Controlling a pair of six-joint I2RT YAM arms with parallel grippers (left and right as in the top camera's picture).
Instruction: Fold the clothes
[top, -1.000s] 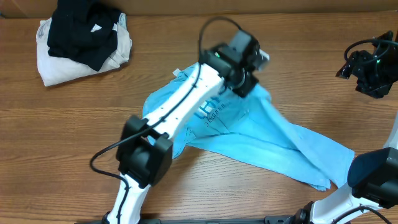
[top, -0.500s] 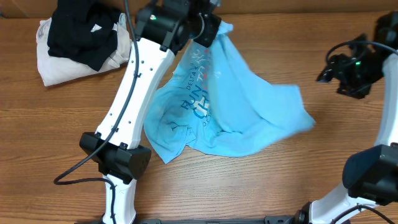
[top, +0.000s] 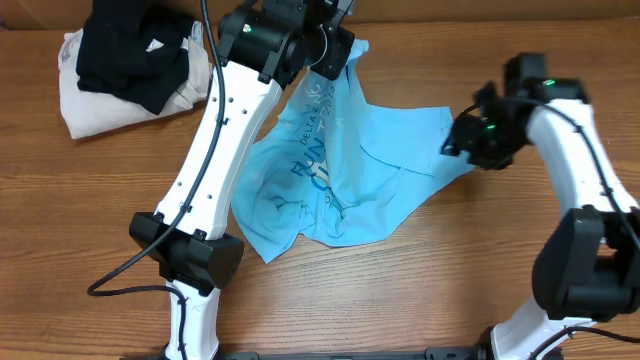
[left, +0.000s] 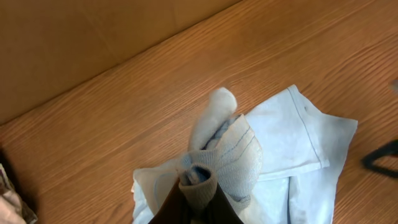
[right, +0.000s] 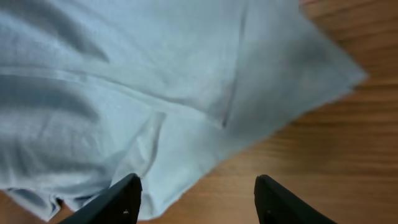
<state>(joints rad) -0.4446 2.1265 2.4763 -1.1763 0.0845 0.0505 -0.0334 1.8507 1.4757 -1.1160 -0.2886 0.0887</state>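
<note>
The black garment (top: 130, 50) lies crumpled on top of a cream-white garment (top: 90, 105) at the far left corner of the wooden surface (top: 450, 290), and everything else is placed from it here. The light sky-blue T-shirt (top: 380, 170) is off to the right of the black garment, apart from it. One end is lifted at about the black garment's own depth on the surface, and the rest slopes down and spreads nearer to the robot than that garment. The print side shows, with white and dark-blue lettering running along the raised strip. The left tool (top: 330, 52) hangs just to the right of the black garment, clenched on a bunched fold of the T-shirt. In the left wrist view the cloth (left: 298, 137) is pinched tight in the left tool (left: 198, 196), puffs out above the fingertips, and falls away onto the wood with a stitched hem showing. The right tool (top: 458, 140) is much farther right of the black garment, at the T-shirt's far-side edge, where a corner of fabric lies flat. In the right wrist view its two fingers (right: 127, 196) stand wide apart, released, with nothing between them. The right tool (right: 196, 199) is above wrinkled blue cloth (right: 124, 81) and a strip of bare wood. Its fingertips do not touch the fabric.
</note>
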